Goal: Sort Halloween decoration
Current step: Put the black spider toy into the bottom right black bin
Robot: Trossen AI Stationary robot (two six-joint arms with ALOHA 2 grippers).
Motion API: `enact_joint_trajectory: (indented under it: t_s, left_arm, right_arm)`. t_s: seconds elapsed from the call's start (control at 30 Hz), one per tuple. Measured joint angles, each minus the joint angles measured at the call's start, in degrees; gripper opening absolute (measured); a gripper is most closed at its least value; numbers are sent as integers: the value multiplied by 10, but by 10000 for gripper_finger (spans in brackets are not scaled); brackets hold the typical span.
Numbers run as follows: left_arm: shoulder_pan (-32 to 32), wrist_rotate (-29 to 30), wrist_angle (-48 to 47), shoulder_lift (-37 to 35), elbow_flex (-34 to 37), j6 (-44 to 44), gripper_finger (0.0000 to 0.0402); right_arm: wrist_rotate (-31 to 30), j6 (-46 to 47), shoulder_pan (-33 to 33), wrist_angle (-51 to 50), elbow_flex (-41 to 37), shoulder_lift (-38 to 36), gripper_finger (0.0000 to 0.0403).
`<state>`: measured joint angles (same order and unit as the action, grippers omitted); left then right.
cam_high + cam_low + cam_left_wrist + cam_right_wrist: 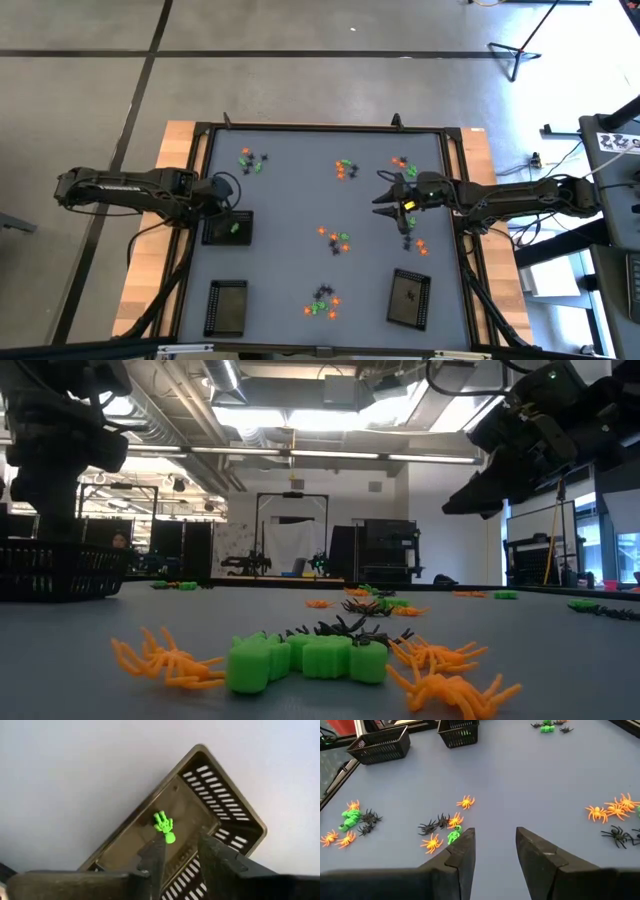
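The Halloween decoration lies in small clusters of orange, green and black trinkets on the grey table: far left (252,160), far middle (345,170), middle (335,240), near (322,303) and by the right arm (420,245). My left gripper (180,855) is open above a black mesh tray (228,228) at the table's left. A green skeleton-shaped trinket (164,826) lies on that tray's floor. My right gripper (492,845) is open, raised above the table right of centre (383,195). It points toward the middle cluster of orange and black spiders (442,827) and touches nothing.
Two more black mesh trays stand near the table's near edge, one left (226,305) and one right (409,298). Orange spiders (612,811) lie to one side of my right gripper. A raised black frame (320,128) rims the table. Bare grey surface lies between the clusters.
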<state>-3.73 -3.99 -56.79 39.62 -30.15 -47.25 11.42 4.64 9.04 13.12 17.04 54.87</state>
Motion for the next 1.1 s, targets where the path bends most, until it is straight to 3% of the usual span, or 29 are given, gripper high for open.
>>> enact_joint_trajectory:
  t_s: [0.2, 0.37, 0.6, 0.9, 1.1]
  left_arm:
    - [0, 16, 3, 0, 0, 2, 117]
    - [0, 105, 15, -5, -11, 13, 118]
    - [0, 216, 50, -5, -71, 101, 118]
    - [0, 240, 52, -5, -92, 177, 118]
    - [-2, 260, 67, -5, -92, 172, 118]
  right_arm:
    - [0, 0, 0, 1, 0, 0, 140]
    - [0, 0, 0, 1, 0, 0, 140]
    - [0, 0, 0, 1, 0, 0, 140]
    - [0, 0, 0, 0, 0, 0, 140]
    - [0, 0, 0, 0, 0, 0, 140]
